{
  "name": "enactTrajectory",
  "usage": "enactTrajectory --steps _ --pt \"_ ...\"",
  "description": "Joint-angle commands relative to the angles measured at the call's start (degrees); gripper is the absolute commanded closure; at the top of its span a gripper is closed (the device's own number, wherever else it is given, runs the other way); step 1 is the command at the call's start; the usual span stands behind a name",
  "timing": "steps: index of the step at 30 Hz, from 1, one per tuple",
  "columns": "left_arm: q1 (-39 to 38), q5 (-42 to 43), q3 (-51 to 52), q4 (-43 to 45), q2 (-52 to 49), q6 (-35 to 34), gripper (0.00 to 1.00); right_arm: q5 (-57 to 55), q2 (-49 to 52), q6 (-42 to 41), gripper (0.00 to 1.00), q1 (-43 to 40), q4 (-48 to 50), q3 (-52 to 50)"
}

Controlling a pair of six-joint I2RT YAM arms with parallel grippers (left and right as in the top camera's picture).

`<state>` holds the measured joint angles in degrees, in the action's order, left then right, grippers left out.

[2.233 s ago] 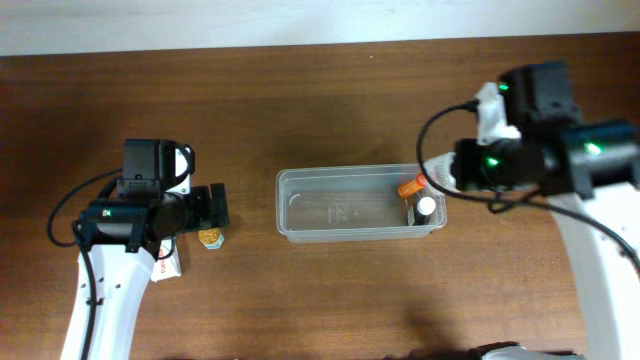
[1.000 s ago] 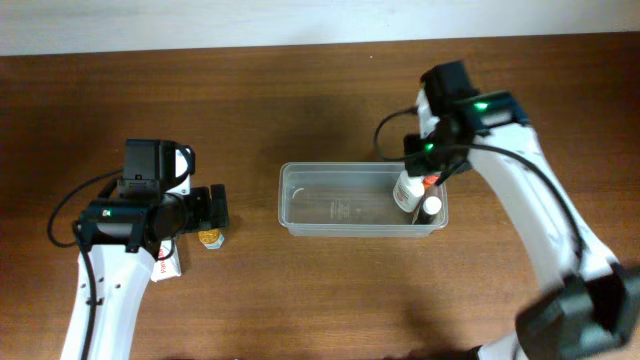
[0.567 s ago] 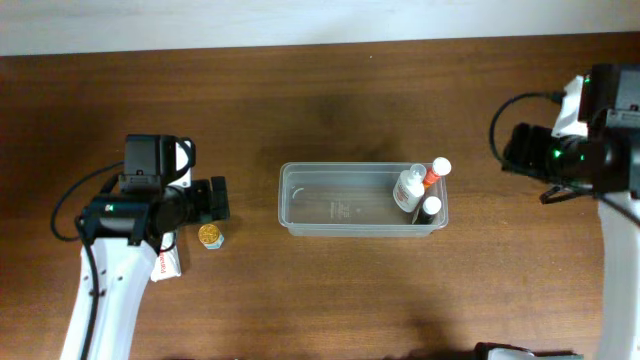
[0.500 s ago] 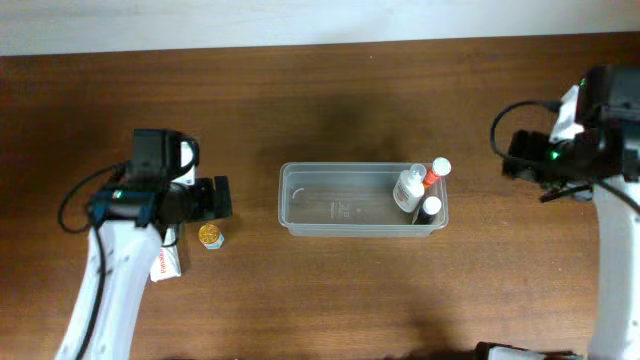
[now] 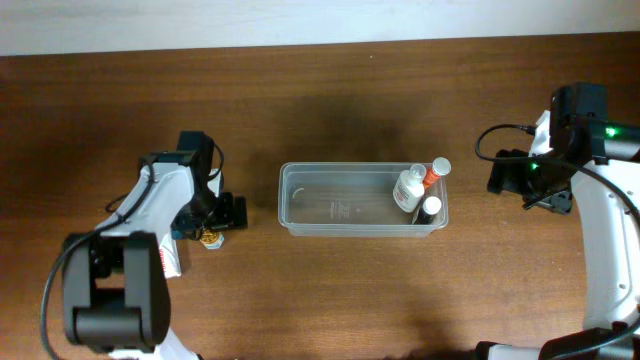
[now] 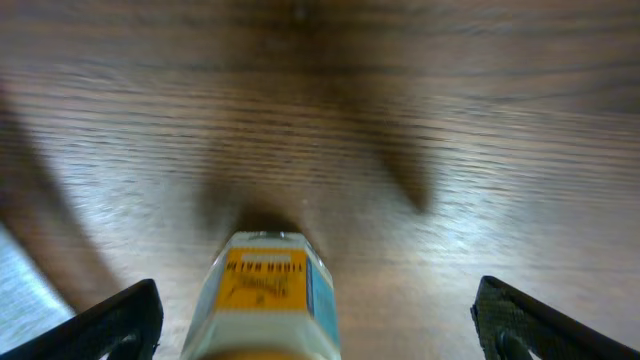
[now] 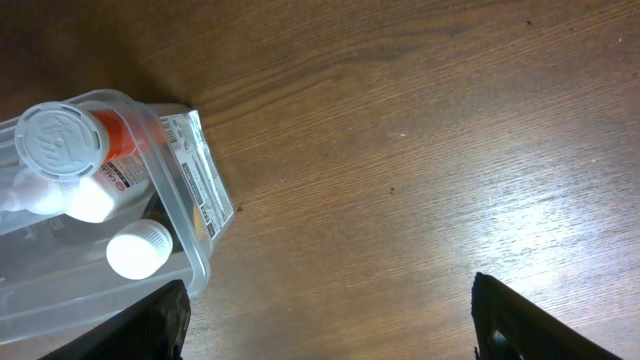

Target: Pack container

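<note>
The clear container [image 5: 340,208] lies mid-table. At its right end are a white bottle [image 5: 408,187], an orange bottle with a white cap [image 5: 434,171] and a dark bottle with a white cap [image 5: 428,208]. My right gripper [image 5: 506,177] hangs open to the right of it, holding nothing. The right wrist view shows the container's corner [image 7: 190,205] at left and the right gripper [image 7: 325,310] over bare wood. My left gripper [image 5: 228,212] is open over a small gold-lidded jar [image 5: 210,237]. In the left wrist view the jar [image 6: 262,295] stands between the left gripper's [image 6: 318,305] spread fingers, untouched.
A red-and-white packet [image 5: 168,262] lies beside the jar, partly under the left arm. A pale wall strip [image 5: 300,20] runs along the far table edge. The container's left and middle parts hold nothing.
The right gripper let go of the white bottle in the container, opened and drew back to the right. The left arm swung round and came down around the small jar.
</note>
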<state>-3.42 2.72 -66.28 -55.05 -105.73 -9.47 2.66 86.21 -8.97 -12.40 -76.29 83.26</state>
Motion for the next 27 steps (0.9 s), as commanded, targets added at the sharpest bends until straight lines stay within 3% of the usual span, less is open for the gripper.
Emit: enactTrajectory --steps 1,6,17,23,27 --pt "0.2 1.2 -0.5 -0.1 -2.9 -1.2 0.06 0.3 -0.2 0.2 0.18 -0.3 0.1 -0.4" --pt "0.2 1.0 -0.5 -0.2 -3.0 -1.2 0.38 0.3 -0.2 0.2 0.18 -0.3 0.1 -0.4" --pt "0.2 1.0 -2.5 -3.7 -1.6 -1.2 0.77 0.3 -0.2 0.2 0.18 -0.3 0.0 -0.4" --pt "-3.4 1.5 -11.6 -8.1 6.8 -1.2 0.78 0.3 -0.2 0.2 0.18 -0.3 0.2 -0.4" --pt "-12.4 2.1 -16.6 -3.9 13.4 -1.2 0.78 0.3 -0.2 0.2 0.19 -0.3 0.2 -0.4"
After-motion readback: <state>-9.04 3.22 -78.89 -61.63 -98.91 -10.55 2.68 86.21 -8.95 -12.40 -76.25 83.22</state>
